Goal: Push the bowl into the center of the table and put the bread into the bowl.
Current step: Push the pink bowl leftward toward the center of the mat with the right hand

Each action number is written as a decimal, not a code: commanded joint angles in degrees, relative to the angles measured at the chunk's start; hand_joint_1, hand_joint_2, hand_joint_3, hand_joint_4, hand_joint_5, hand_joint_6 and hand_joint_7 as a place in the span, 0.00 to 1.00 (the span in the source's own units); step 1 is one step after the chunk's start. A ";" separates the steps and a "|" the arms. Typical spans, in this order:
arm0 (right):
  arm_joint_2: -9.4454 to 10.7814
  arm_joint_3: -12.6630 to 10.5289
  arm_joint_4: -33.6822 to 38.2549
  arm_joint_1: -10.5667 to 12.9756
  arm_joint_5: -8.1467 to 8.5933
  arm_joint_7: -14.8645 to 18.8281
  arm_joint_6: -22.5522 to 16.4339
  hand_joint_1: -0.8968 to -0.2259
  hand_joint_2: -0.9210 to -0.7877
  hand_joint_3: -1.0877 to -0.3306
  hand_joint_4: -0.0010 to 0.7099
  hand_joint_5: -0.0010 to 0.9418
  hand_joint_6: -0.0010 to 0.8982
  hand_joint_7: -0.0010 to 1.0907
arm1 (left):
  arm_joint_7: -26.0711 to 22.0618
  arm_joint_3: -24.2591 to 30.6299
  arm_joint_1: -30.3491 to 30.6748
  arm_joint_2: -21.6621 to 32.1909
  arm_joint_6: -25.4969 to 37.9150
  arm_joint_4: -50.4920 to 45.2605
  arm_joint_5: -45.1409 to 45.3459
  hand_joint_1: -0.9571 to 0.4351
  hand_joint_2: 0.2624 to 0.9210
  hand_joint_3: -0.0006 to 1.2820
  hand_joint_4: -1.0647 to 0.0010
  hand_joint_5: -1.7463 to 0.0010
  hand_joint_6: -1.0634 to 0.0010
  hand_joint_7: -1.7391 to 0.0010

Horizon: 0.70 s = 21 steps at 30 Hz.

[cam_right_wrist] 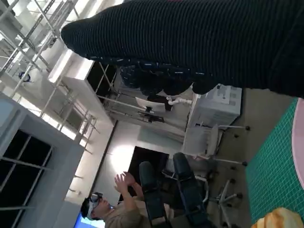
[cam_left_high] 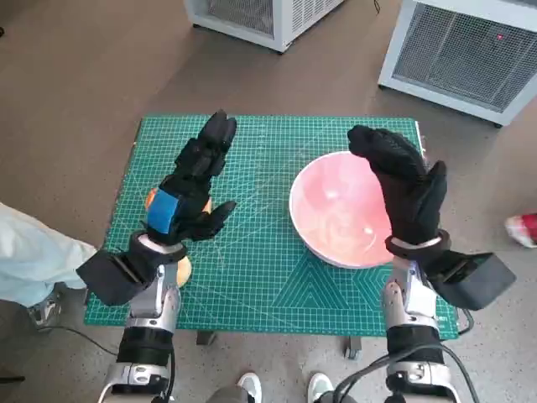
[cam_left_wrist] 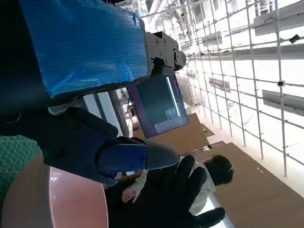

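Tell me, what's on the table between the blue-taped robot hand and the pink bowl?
In the head view, only bare green cutting mat lies between the left robot hand and the bowl; nothing else sits there.

The bowl [cam_left_high: 342, 210] stands on the mat [cam_left_high: 260, 277] that covers the table [cam_left_high: 419, 128], on its right half, under the fingers [cam_left_high: 382, 144] of the right hand [cam_left_high: 405, 186], which hangs over the bowl's right rim. The bread [cam_left_high: 182, 269] lies on the mat at the left, mostly hidden beneath the left hand [cam_left_high: 191, 189], nearer the robot than that hand's fingers [cam_left_high: 216, 134]. Bowl and bread sit well apart, the two hands above them.
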 commanded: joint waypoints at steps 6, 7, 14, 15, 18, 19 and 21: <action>0.19 -0.02 0.82 0.70 0.43 0.62 0.99 0.26 0.00 0.38 0.24 0.00 0.00 0.49 | -0.12 0.29 0.37 0.57 0.12 -0.63 -0.47 0.21 1.00 0.27 0.92 1.00 0.87 0.95; 0.18 -0.03 0.80 0.71 0.42 0.62 0.98 0.27 0.00 0.38 0.24 0.00 0.00 0.49 | -0.12 0.27 0.37 0.59 0.18 -0.70 -0.47 0.21 1.00 0.27 0.92 1.00 0.87 0.95; 0.11 -0.13 0.68 0.75 0.56 0.77 1.18 0.27 0.00 0.38 0.24 0.00 0.00 0.49 | 0.01 0.13 0.53 0.69 0.57 -1.09 -0.30 0.21 1.00 0.27 0.92 1.00 0.87 0.95; 0.05 -0.19 0.77 0.71 0.59 0.81 1.20 0.27 0.00 0.38 0.24 0.00 0.00 0.49 | 0.08 0.10 0.52 0.72 0.64 -1.12 -0.19 0.21 1.00 0.27 0.92 1.00 0.87 0.95; -0.07 -0.31 0.84 0.68 0.63 0.84 1.25 0.27 0.00 0.38 0.24 0.00 0.00 0.49 | 0.13 0.04 0.48 0.78 0.69 -1.16 0.00 0.21 1.00 0.27 0.92 1.00 0.87 0.95; -0.12 -0.36 0.78 0.73 0.65 0.84 1.27 0.27 0.00 0.38 0.24 0.00 0.00 0.49 | 0.12 0.02 0.51 0.79 0.71 -1.20 0.02 0.21 1.00 0.27 0.92 1.00 0.87 0.95; -0.24 -0.46 0.64 0.85 0.70 0.88 1.31 0.27 0.00 0.38 0.24 0.00 0.00 0.49 | 0.12 -0.02 0.60 0.79 0.81 -1.36 0.03 0.21 1.00 0.27 0.91 1.00 0.87 0.95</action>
